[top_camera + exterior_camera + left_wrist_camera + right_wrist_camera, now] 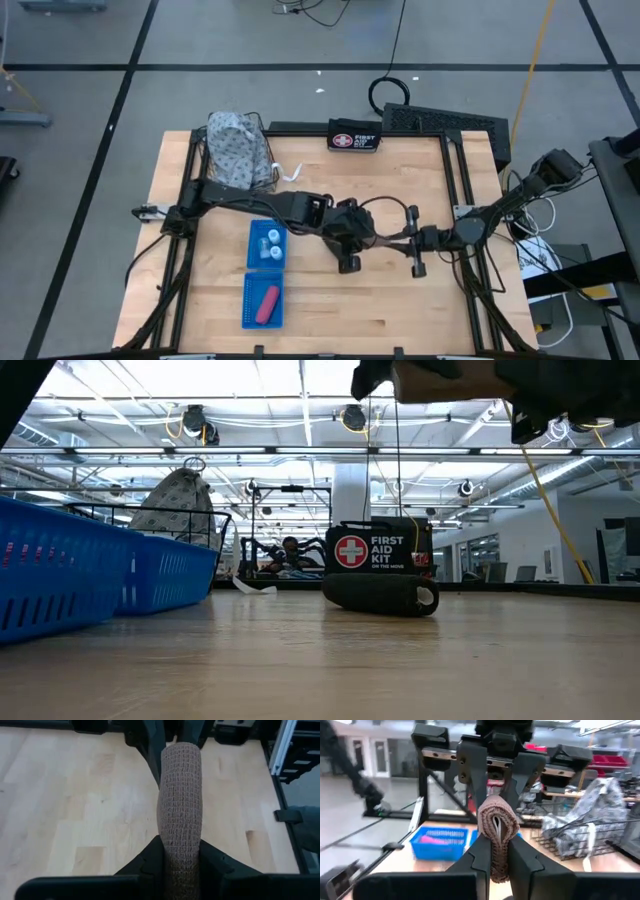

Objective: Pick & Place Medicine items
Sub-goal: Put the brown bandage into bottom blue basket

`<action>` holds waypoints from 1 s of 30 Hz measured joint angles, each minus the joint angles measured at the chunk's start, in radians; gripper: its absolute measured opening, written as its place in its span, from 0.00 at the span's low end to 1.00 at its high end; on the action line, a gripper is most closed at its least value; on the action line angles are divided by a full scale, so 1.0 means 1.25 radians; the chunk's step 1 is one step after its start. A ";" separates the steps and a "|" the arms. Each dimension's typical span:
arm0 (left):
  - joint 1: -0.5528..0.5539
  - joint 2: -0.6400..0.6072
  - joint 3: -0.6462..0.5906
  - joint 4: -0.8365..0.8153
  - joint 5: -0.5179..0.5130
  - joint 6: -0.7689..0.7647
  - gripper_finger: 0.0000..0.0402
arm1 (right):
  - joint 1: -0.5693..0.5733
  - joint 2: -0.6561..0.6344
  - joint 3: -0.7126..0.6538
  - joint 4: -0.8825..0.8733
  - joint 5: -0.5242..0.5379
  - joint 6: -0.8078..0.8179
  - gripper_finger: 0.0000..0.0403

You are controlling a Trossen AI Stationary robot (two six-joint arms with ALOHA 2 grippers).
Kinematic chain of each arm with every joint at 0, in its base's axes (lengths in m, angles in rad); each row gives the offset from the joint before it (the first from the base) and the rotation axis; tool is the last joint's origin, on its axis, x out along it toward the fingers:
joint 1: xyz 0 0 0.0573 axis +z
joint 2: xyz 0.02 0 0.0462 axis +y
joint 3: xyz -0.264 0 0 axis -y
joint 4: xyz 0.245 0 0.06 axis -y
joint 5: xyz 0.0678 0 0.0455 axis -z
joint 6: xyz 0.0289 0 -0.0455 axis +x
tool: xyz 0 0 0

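Both end effectors, left (181, 857) and right (496, 851), clamp brown roll (180, 800) mid-air right of blue baskets (264, 302); mistimed release drops it onto desk (400, 310).

Both arms reach in toward each other and meet. The left gripper (372, 243) slants down toward the right gripper (395, 238), and each has its fingers pressed against opposite ends of the same brown roll (180, 805). The left arm stretches across low and long; the right arm comes in bent at the elbow. Both grippers hang raised, the left tilted steeply down, the right level.
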 joint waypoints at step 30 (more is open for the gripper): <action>0.007 -0.101 0.002 -0.118 0.108 -0.087 0.62 | -0.045 0.010 0.030 -0.153 -0.021 0.090 0.06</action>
